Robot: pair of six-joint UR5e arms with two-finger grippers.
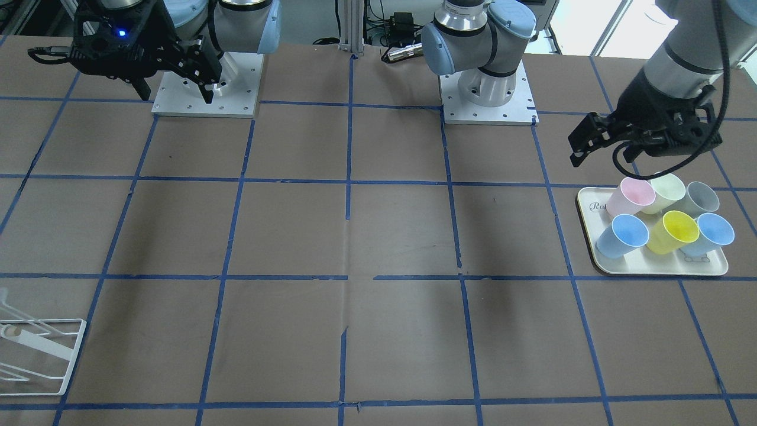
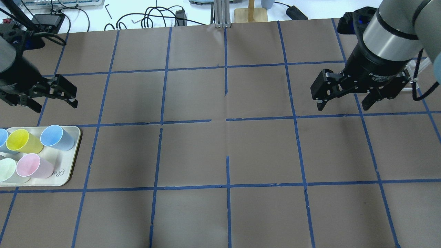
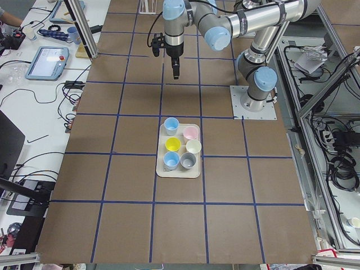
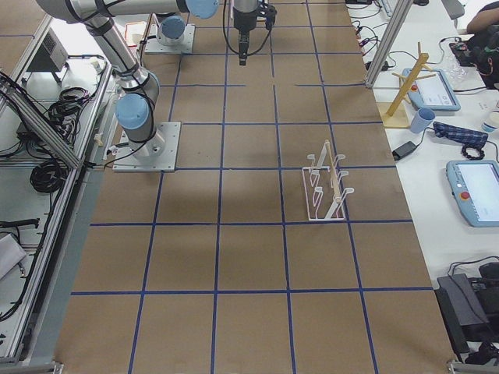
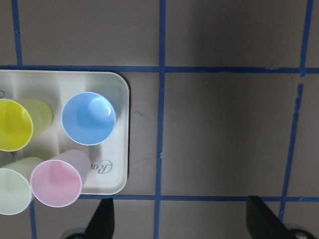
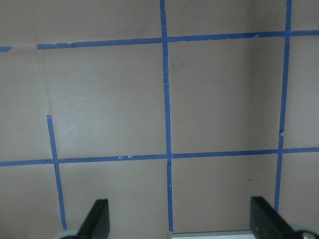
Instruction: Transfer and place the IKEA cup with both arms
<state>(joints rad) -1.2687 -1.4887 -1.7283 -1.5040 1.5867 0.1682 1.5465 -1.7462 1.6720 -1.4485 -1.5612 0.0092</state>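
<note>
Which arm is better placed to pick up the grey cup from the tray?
Left. The left gripper, open, hovers close to the tray that holds the grey cup. The right gripper, also open, hangs far off at the other end of the table.

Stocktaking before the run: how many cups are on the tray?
6 on the tray. Row nearer the robot: pink cup, pale yellow-green cup, grey cup. Farther row: blue cup, yellow cup, second blue cup. None seems hidden.

Four views around table (image 2: 262,151), two wrist-mounted
</note>
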